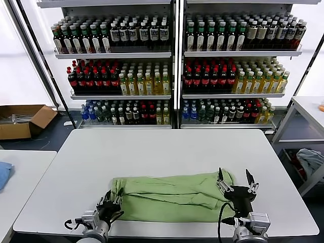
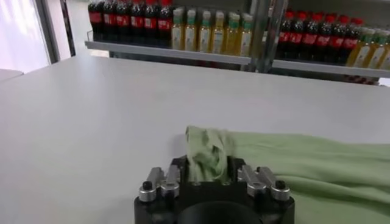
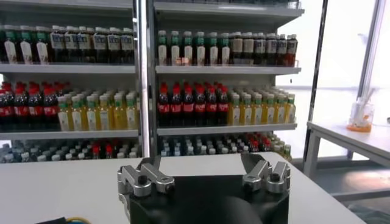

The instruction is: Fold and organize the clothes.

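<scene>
Shelves of bottled drinks (image 1: pixel 174 61) back a white table (image 1: pixel 152 152). Left gripper (image 2: pixel 207 176) sits at the near left corner of the green polo shirt (image 1: pixel 172 195), jaws closing around a bunched fold of cloth. Shirt lies part-folded along the table's front edge. Right gripper (image 1: pixel 237 182) hovers at the shirt's right end, jaws wide apart, holding nothing. Risk: the pinch catches only one layer, so the fold slips or drags unevenly.

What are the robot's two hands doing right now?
Left tool: closing on the shirt.
Right tool: open, holding nothing.
</scene>
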